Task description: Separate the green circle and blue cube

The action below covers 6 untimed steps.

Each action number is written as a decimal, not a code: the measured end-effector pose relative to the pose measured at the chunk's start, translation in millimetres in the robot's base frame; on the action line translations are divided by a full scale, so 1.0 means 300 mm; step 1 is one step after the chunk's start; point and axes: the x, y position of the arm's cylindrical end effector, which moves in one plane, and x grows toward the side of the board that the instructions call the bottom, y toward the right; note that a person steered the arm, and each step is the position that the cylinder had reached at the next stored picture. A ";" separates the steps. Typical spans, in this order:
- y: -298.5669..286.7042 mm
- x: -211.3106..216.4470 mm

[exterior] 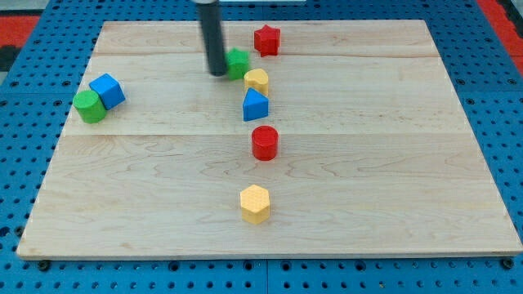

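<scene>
The green circle (89, 106) sits at the view's left on the wooden board, touching the blue cube (108, 90), which lies just up and right of it. My tip (216, 72) is near the view's top centre, far to the right of that pair. It stands right beside the left side of a green block (239, 62); that block's shape is partly hidden by the rod.
A red star (266, 39) is at the top centre. Below it run a yellow block (257, 80), a blue triangular block (255, 105), a red cylinder (265, 143) and a yellow hexagon (255, 203). The board (392, 163) lies on a blue pegboard.
</scene>
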 end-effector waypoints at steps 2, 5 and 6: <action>-0.430 0.076; -0.787 0.246; -0.666 0.431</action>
